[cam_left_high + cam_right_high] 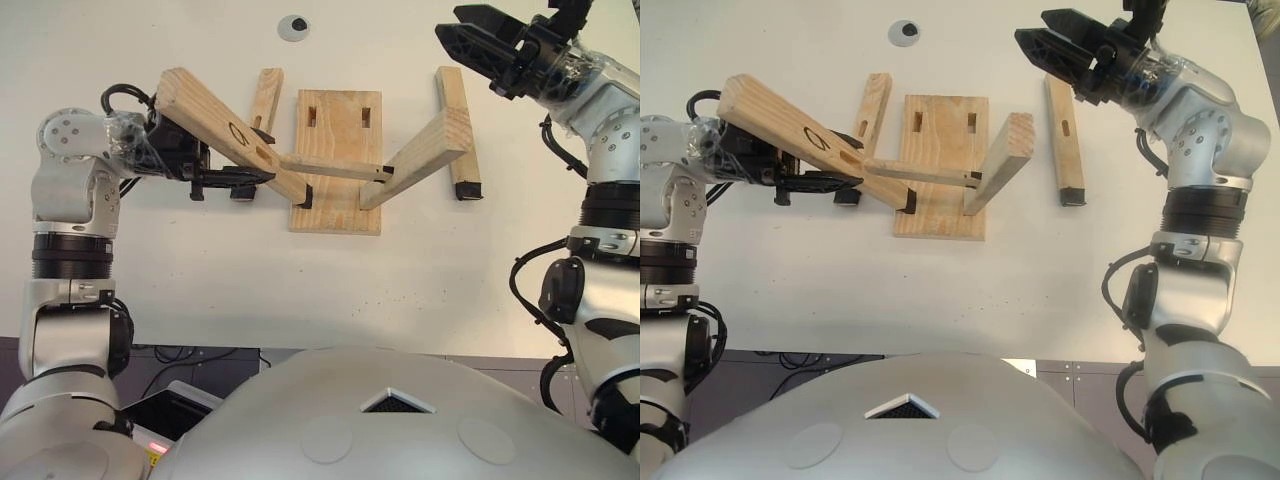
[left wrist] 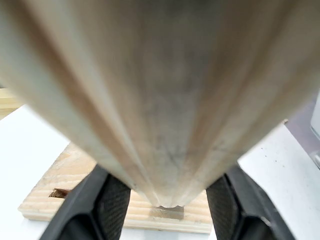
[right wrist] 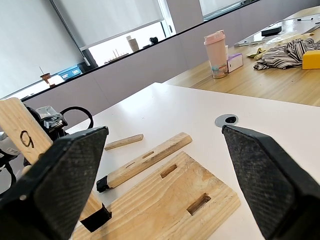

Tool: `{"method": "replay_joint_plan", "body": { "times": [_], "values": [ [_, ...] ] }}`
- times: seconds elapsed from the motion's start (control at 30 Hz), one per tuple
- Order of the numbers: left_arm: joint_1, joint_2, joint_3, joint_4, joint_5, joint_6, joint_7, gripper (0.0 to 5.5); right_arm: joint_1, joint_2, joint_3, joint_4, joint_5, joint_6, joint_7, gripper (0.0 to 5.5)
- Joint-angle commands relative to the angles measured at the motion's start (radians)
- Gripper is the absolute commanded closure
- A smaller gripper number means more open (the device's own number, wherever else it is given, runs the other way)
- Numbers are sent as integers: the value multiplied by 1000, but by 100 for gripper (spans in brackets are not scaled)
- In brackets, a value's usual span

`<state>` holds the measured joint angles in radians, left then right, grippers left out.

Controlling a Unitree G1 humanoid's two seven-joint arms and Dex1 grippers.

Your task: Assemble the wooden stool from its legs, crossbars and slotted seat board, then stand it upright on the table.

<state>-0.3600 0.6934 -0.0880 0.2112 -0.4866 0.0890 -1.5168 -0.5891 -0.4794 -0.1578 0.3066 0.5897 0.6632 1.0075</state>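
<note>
Clamping left claw (image 1: 255, 178) on the numbered leg (image 1: 215, 115), steadying its crossbar (image 1: 330, 168) joint over the seat board (image 1: 335, 212); holding right claw (image 1: 462, 28) spread wide, ready to assist

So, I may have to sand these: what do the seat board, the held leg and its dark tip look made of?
Seat board: pale bare softwood, maybe pine; grain lines show, matte, no gloss. Leg: the same wood by its look. Tip: black cap, likely rubber or plastic; dull, uniform, cannot tell which.

White table (image 1: 200, 285), round grommet (image 1: 294, 27)
</note>
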Motion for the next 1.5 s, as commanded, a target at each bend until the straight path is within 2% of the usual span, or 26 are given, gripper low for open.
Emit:
{"method": "replay_joint_plan", "body": {
  "times": [0.03, 0.47, 0.63, 0.7, 0.8, 0.9, 1.1, 1.23, 1.5],
  "values": [
    [4, 27, -48, -2, 80, 25, 6, 349, 22, 12, 2, -24, -3, -12, -18, 130],
    [12, 14, -62, -122, 77, 46, 40, 349, 3, 1, 31, -74, -35, -22, -71, 130],
    [57, 29, -52, -138, 86, 27, 54, 349, -365, -68, 37, -254, 99, 291, -117, 130],
    [74, 31, -47, -149, 88, 25, 66, 349, -517, -107, 112, -283, 116, 434, -91, 130],
    [96, 31, -40, -163, 89, 23, 85, 349, -655, -182, 294, -404, 157, 564, 53, 130],
    [112, 35, -35, -163, 93, 20, 98, 349, -705, -177, 496, -456, 105, 552, 150, 130],
    [126, 32, -37, -153, 93, 25, 116, 349, -729, -126, 818, -453, -82, 426, 231, 130],
    [132, 29, -40, -161, 86, 38, 130, 349, -708, -101, 947, -449, -191, 356, 253, 130],
    [102, 16, -55, -157, 84, 62, 144, 349, -650, -12, 1058, -388, -332, 309, 224, 268]
  ]
}}
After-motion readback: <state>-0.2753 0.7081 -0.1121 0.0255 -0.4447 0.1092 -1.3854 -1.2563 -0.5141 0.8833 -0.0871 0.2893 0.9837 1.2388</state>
